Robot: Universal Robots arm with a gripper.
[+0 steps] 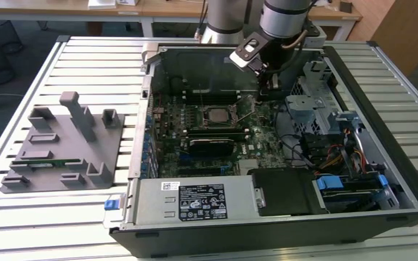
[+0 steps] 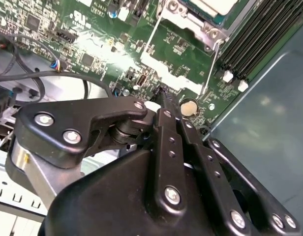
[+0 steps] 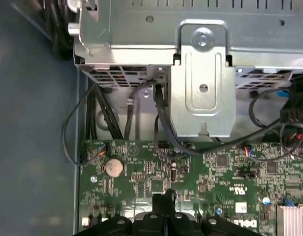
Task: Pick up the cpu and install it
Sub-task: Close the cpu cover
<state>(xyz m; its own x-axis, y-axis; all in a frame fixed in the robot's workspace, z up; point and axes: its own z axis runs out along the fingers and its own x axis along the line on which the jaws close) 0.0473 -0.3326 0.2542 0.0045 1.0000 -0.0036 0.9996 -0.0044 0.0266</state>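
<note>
Nearest the lens in the exterior view is the grey power supply (image 1: 194,201), at the front edge of the open computer case (image 1: 387,141). At the exterior view's left a grey fixture (image 1: 60,147) lies on the slatted table (image 1: 20,228), with a green memory stick (image 1: 45,161) resting in it.

Further right, inside the case, the cpu (image 1: 216,115) lies flat in the socket (image 1: 232,107) on the motherboard (image 1: 263,138). Its silvery top faces up. It is square, so it has no long axis, and its edges run in line with the socket frame.

To the right of the cpu and farther back, well apart from it, the gripper (image 1: 271,86) reaches down over the board. Both wrist views show its fingertips pressed together with nothing between them. They sit near the coin battery (image 2: 189,106).
</note>
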